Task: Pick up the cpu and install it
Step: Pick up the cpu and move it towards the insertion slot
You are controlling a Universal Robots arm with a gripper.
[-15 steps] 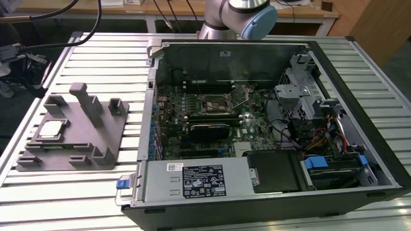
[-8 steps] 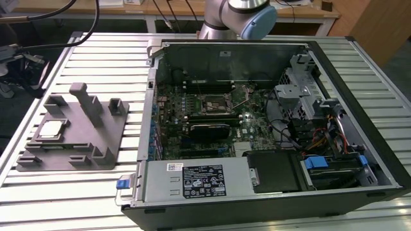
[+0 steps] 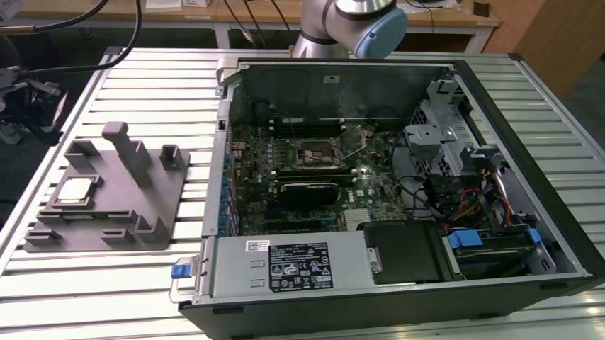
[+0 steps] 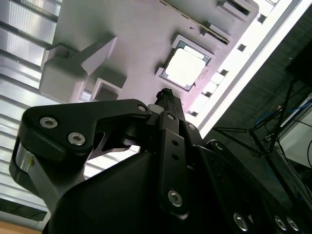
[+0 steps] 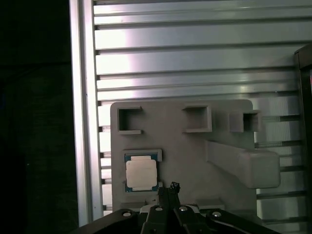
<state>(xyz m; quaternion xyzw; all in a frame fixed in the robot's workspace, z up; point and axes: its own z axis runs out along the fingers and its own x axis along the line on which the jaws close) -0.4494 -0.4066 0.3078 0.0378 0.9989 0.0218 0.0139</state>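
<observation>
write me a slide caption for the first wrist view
Gripper above the grey fixture tray, where the cpu sits in its square pocket, not yet picked up.

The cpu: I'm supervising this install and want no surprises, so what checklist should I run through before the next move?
1. The cpu lies flat in its recess on the grey fixture tray: ok.
2. Nothing lies on the cpu's top: ok.
3. End effector centred over the cpu: cannot tell; in both wrist views its tip looks just beside the chip.
4. Computer case open, motherboard exposed: ok.
5. Socket on the motherboard empty: cannot tell.
</observation>
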